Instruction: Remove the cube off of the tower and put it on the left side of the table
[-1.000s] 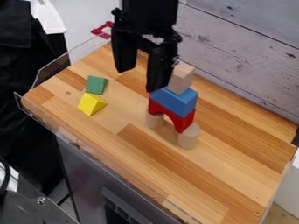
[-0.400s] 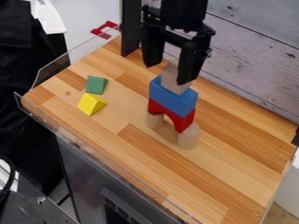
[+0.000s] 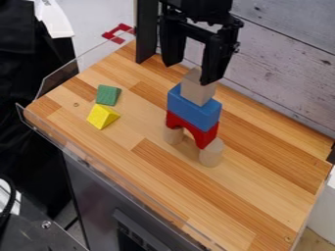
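Cube (image 3: 195,92) sat atop the tower (image 3: 194,113), upper centre, and the open-jawed gripper (image 3: 190,74) had slid right, so a grab looked close.

One cube (image 3: 196,91), one arch (image 3: 192,126), two cylinders (image 3: 211,153), three other blocks (image 3: 194,111) (blue, green, yellow)
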